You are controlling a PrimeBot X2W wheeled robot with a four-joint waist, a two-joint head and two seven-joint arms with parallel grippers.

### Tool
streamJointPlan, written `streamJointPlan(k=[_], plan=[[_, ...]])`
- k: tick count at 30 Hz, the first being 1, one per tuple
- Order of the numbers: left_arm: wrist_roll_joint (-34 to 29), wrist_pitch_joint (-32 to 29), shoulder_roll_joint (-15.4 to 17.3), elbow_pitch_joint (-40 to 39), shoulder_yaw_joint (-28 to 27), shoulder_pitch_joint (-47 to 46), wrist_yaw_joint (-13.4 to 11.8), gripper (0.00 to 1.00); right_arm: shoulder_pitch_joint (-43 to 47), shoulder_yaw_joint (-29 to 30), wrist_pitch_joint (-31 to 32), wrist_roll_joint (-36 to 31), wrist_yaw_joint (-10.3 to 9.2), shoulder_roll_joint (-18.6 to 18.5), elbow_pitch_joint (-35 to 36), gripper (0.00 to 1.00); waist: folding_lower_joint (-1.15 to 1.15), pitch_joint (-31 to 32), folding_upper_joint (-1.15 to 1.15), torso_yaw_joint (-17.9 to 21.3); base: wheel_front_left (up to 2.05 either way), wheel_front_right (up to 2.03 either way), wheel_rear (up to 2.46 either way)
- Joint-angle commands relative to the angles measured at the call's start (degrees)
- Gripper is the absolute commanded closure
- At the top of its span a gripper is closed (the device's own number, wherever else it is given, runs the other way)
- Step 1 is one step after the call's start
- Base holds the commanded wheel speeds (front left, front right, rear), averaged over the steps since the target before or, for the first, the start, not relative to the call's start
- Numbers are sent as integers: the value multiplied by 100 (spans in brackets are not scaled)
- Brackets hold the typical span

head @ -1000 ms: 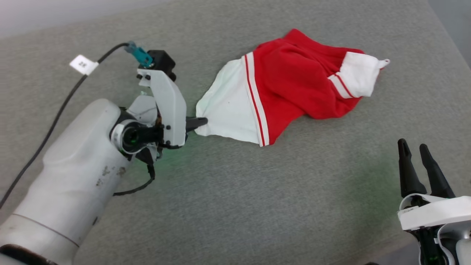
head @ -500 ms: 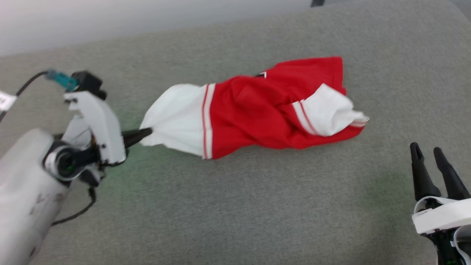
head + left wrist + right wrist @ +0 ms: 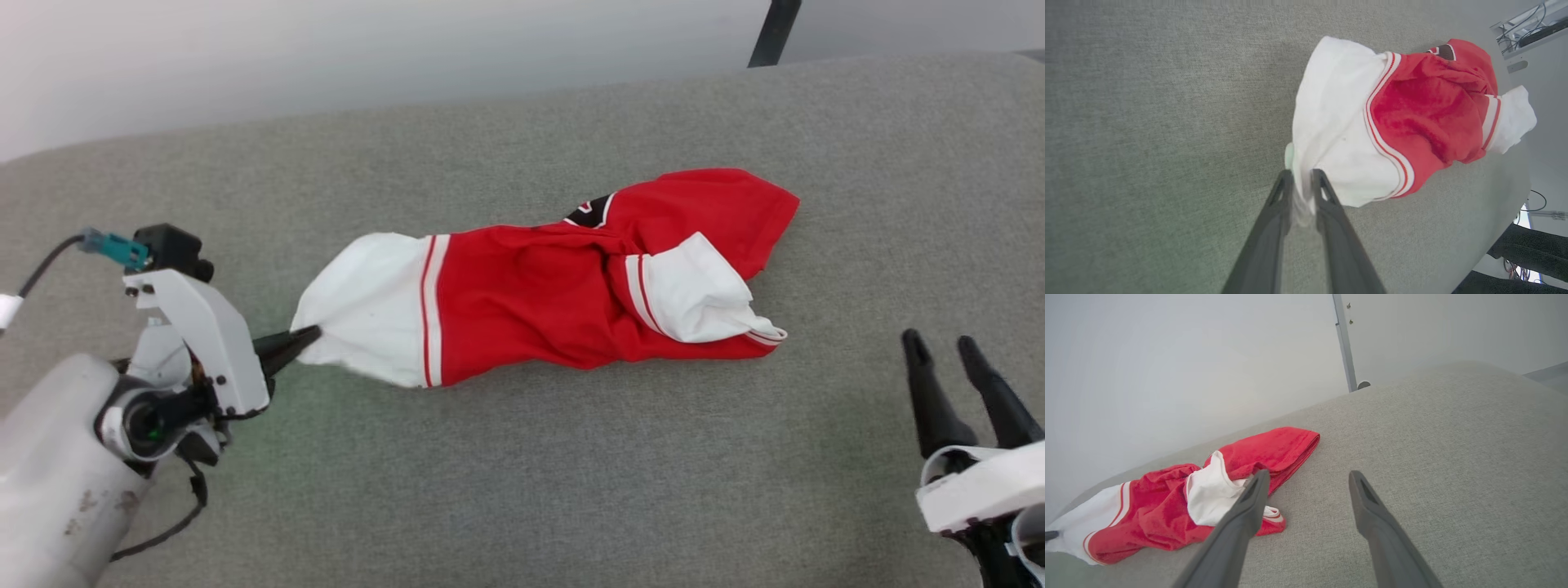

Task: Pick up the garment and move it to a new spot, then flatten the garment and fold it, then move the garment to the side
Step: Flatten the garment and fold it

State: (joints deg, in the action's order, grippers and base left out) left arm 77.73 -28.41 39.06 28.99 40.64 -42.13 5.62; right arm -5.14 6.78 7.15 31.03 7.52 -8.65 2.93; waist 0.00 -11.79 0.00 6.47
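Note:
The garment [image 3: 522,302], a red jersey with white sleeves and red-white striped trim, lies stretched out and crumpled across the grey padded surface [image 3: 522,490]. My left gripper [image 3: 309,335] is shut on the tip of its white left sleeve, low over the surface. In the left wrist view the garment [image 3: 1412,118] trails away from the pinching left gripper [image 3: 1301,176]. My right gripper [image 3: 945,345] stands open at the lower right, apart from the cloth. In the right wrist view the open right gripper [image 3: 1308,477] points past the garment [image 3: 1167,506]. A bit of black lettering shows at the top fold.
A pale wall [image 3: 326,57] runs behind the grey surface's far edge, with a dark post [image 3: 771,33] at the upper right. A black cable [image 3: 41,269] with a white tag trails from my left wrist. Bare grey surface lies in front of the garment.
The head camera has shifted. The left gripper has pulled the white sleeve leftward, and the garment has stretched out longer and dragged along the surface. The right gripper stays open.

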Motion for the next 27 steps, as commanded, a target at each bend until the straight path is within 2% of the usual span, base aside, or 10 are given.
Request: streamJointPlan(k=[1, 7, 11, 15, 21, 25, 27], plan=[[-86, 122, -37, 17, 5, 101, 40, 0, -71, -128, 91, -72, -6, -102, 48, 0, 0, 44, 0, -51, 0, 0, 0], [-616, 899, -26, -134, 111, 245, 63, 0, -514, -756, 546, -259, -6, -664, 57, 0, 0, 71, 0, -269, 0, 0, 0], [-992, 1726, -59, -448, 86, 486, 39, 0, -938, -1251, 984, -209, -6, -1075, -68, 0, 0, 53, 0, -500, 0, 0, 0], [-1399, 2600, -144, -814, 93, 823, -87, 0, -1401, -1664, 1518, -44, -6, -1463, -352, 0, 0, 26, 0, -782, 0, 0, 0], [-1942, 4028, -352, -1255, -50, 1476, -613, 0, -2087, -2048, 2396, 414, -6, -1920, -848, 0, 0, -53, 0, -1186, 0, 0, 0], [-2216, 4330, -613, -1553, -319, 1910, -895, 0, -2398, -2094, 2942, 607, -6, -2135, -1117, 0, 0, -113, 0, -1437, 0, 0, 0], [-2440, 4359, -802, -1797, -649, 2089, -926, 0, -2505, -2107, 3218, 691, -6, -2215, -1203, 0, 0, -158, 0, -1548, 0, 0, 0]])
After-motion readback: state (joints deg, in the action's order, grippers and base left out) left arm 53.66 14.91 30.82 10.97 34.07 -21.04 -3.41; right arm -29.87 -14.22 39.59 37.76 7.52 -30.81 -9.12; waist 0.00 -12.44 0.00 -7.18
